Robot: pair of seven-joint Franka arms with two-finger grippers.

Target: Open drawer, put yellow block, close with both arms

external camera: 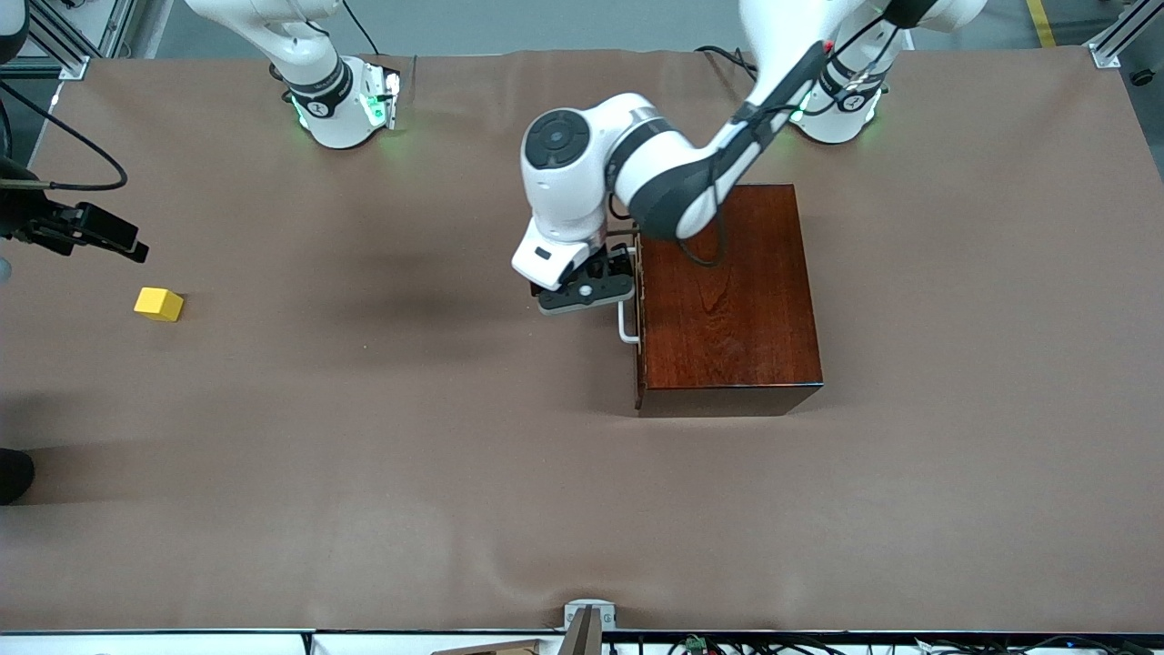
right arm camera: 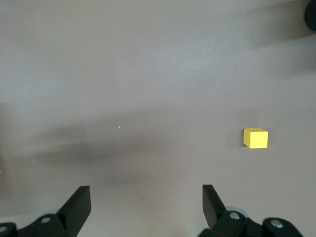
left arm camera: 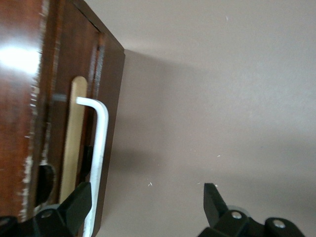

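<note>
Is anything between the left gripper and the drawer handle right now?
Nothing visible. The open left gripper is at the drawer front, with the white handle beside one finger.

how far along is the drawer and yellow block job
Nothing is finished: the drawer sits shut in the wooden box. In hand: the left gripper, open, at its white handle. Left: pulling, loading the yellow block below the open right gripper, closing.
</note>
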